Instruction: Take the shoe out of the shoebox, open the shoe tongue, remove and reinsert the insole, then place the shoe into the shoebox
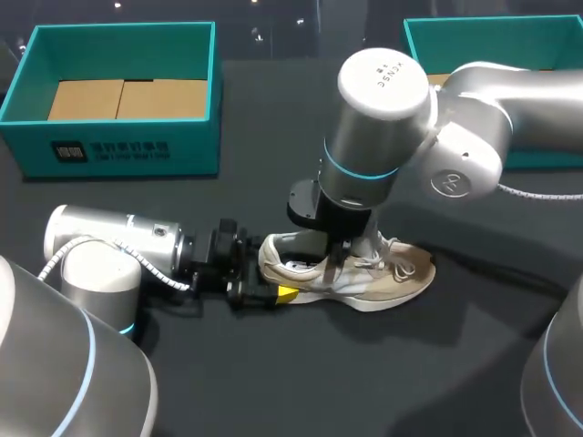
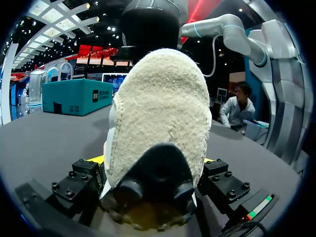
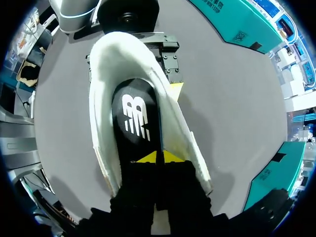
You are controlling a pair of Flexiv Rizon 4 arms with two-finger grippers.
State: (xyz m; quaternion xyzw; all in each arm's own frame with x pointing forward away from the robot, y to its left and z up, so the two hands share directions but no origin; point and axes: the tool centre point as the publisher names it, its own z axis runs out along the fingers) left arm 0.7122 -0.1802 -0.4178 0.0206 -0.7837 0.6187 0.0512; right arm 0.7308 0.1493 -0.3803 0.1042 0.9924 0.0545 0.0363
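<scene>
One dark bench (image 1: 383,382) carries everything, with two teal boxes at its far side: the left shoebox (image 1: 118,146) stands open, showing a cardboard floor, and the right shoebox (image 1: 483,36) is half hidden behind your right arm (image 1: 474,127). Outside both, the shoe (image 1: 401,273) rests on its sole in the middle of the bench, toe toward your right. Judge it a light, soft-sided trainer whose fleecy heel (image 2: 158,108) gives under pressure, so it wants steadying low on the firmer back of the heel. That is where your left pincer (image 1: 264,289) clamps it, one finger on each side. Your right pincer (image 3: 159,158) reaches down at the shoe's opening, tips drawn close together at the black insole (image 3: 136,118); whether they pinch it you cannot tell. Expect the insole to be thin, floppy and inclined to cling, so take it at its heel edge and peel slowly, or the shoe may lift with it.
</scene>
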